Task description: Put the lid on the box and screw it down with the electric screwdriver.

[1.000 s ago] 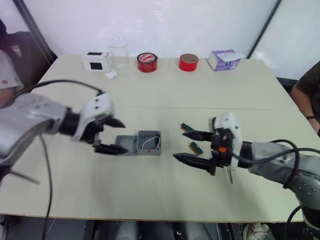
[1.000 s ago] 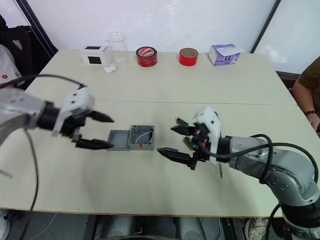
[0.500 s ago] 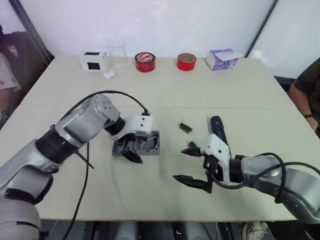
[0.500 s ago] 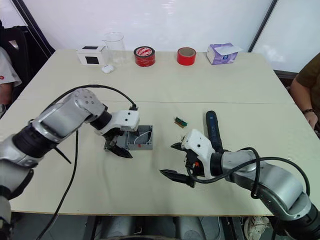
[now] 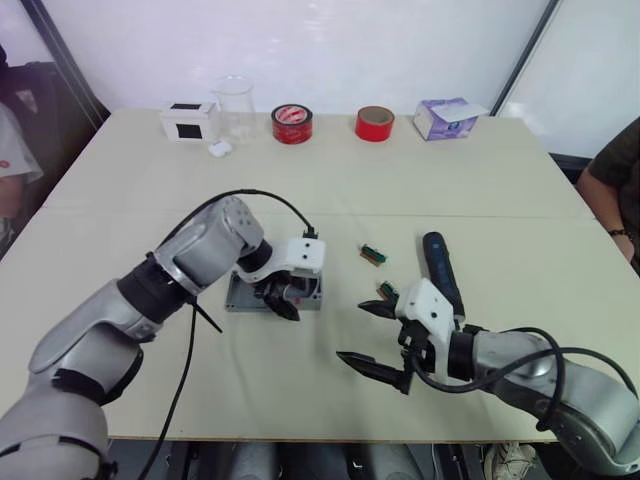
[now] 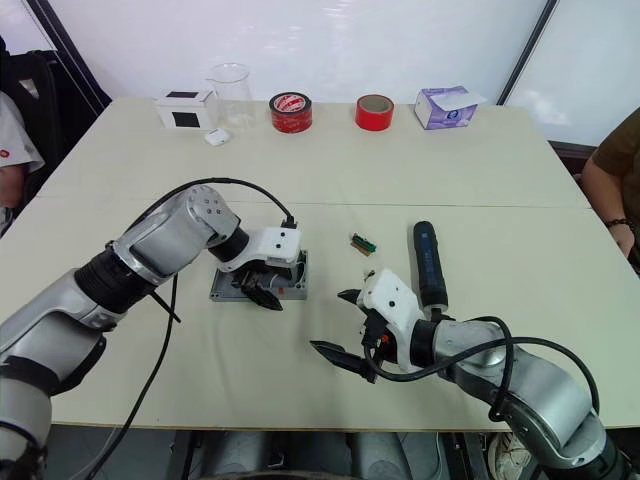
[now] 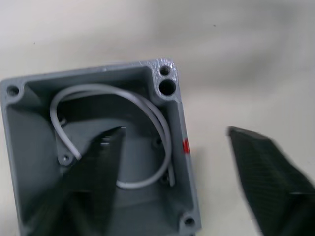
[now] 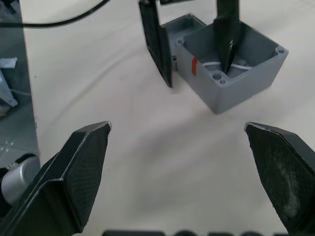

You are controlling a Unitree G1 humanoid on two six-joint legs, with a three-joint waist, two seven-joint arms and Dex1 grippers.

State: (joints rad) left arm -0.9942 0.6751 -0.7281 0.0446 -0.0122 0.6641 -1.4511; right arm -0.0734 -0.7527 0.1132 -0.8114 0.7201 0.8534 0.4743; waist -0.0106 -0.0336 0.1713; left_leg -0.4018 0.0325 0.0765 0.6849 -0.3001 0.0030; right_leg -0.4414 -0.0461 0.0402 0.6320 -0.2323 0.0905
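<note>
The open grey box (image 5: 312, 292), with a white wire inside and a red mark (image 7: 186, 146) on one wall, sits mid-table. The flat grey lid (image 5: 238, 297) lies against the side of it to my left. My left gripper (image 7: 175, 130) is open astride the red-marked wall, one finger inside the box and the other outside. The dark blue electric screwdriver (image 5: 440, 272) lies on the table to the right. My right gripper (image 5: 372, 338) hovers open and holds nothing, in front of the screwdriver and to the right of the box (image 8: 231, 69).
Two small green parts (image 5: 372, 254) (image 5: 386, 291) lie between the box and the screwdriver. Along the far edge stand a white box with a black square (image 5: 190, 120), a glass beaker (image 5: 235, 103), two red tape rolls (image 5: 292, 123) (image 5: 374, 123) and a purple tissue box (image 5: 445, 117). People sit at both table ends.
My left gripper moved right from beside the lid to over the box, and one finger dropped inside. My right gripper drew back toward the front edge, uncovering the screwdriver.
</note>
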